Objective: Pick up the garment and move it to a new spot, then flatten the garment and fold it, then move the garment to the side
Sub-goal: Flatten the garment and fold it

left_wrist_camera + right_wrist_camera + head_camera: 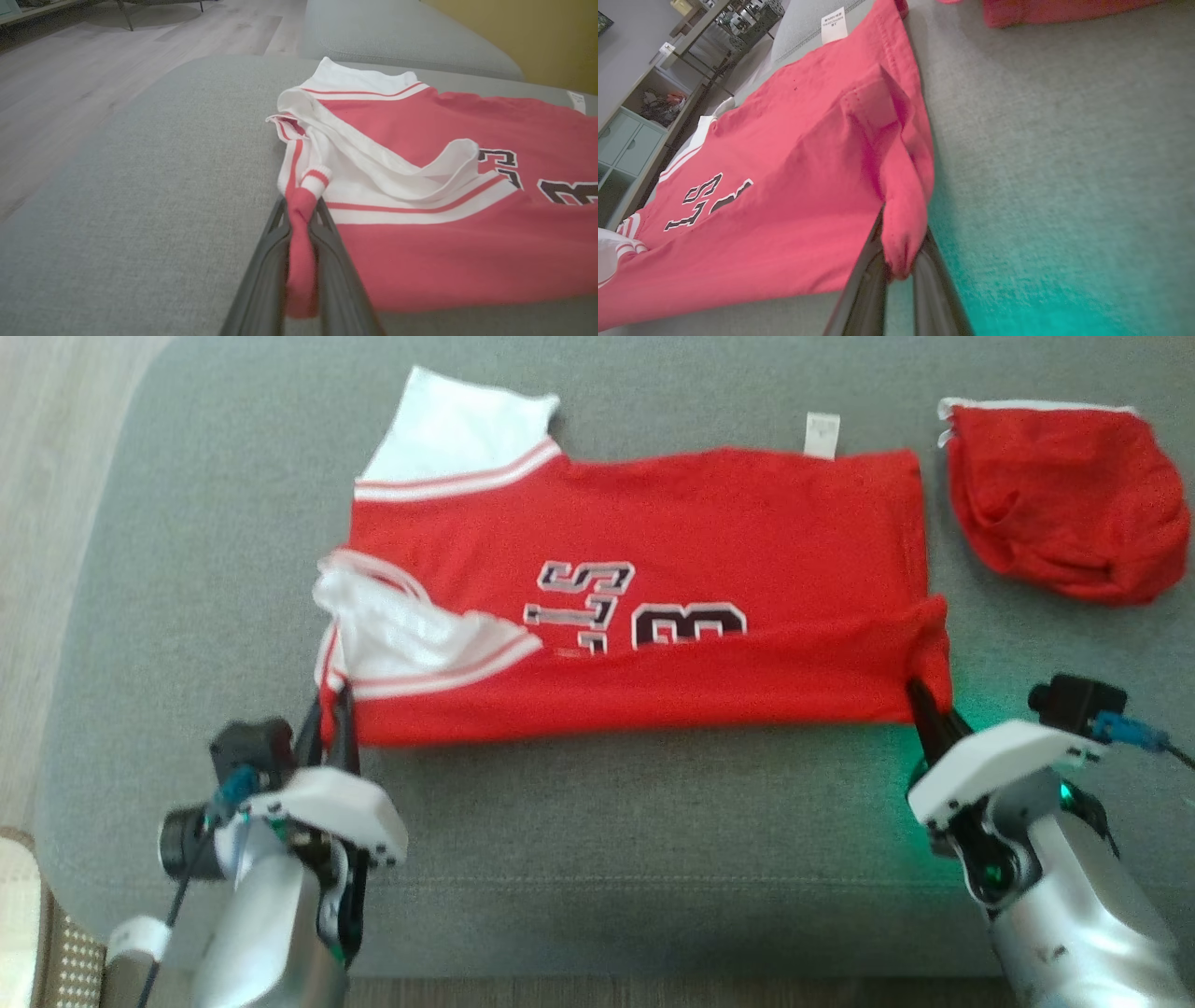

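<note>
The garment (653,569) is a red jersey with white striped sleeves and dark lettering, lying spread sideways on a grey cushion (616,840). My left gripper (338,705) is shut on its near left corner, by the sleeve; the left wrist view shows red and white cloth (301,219) pinched between the two dark fingers. At the near right corner my right gripper (920,705) is shut on the hem, and the right wrist view shows a red fold (901,233) clamped between its fingers. That corner is pulled up slightly off the cushion.
A second, bunched red cloth (1064,495) lies at the far right of the cushion. Wooden floor (56,476) runs along the cushion's left edge. A white label (822,434) sticks out from the jersey's far edge. Green light glows under my right wrist.
</note>
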Motion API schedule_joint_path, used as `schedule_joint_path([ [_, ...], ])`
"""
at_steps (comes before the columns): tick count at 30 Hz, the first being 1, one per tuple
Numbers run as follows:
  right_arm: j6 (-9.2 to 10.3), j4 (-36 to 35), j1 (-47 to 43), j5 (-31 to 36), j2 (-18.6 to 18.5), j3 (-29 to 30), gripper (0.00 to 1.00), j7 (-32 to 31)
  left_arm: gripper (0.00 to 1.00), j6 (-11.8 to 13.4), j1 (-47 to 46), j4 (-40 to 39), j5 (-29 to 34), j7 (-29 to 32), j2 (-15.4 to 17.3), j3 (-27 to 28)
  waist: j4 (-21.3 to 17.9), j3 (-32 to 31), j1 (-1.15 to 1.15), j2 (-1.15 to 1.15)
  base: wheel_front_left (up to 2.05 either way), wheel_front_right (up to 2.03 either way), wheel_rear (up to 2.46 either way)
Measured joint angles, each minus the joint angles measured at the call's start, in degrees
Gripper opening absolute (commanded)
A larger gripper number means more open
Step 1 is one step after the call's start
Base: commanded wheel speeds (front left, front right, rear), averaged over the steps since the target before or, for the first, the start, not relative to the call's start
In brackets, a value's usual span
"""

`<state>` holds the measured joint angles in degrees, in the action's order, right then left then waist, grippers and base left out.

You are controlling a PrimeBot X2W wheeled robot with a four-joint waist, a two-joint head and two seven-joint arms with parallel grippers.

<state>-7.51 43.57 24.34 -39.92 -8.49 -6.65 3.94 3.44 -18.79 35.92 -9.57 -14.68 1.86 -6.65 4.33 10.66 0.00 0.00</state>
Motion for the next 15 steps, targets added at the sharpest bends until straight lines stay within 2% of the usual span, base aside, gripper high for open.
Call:
schedule_joint_path([
  [4, 0.0, -0.8, -2.9, 0.0, -1.1, -0.3, 0.0, -1.6, 0.0, -1.0, 1.8, 2.2, 0.5, 0.0, 0.0, -0.1, -0.3, -1.7, 0.0, 0.0, 0.0, 0.0, 0.0],
  [15, 0.0, -5.4, -11.8, 0.7, -1.0, 2.5, 0.0, -9.2, 0.0, -3.4, 7.0, 7.4, 0.5, 0.0, 0.0, -2.0, -0.4, -5.9, 0.0, 0.0, 0.0, 0.0, 0.0],
])
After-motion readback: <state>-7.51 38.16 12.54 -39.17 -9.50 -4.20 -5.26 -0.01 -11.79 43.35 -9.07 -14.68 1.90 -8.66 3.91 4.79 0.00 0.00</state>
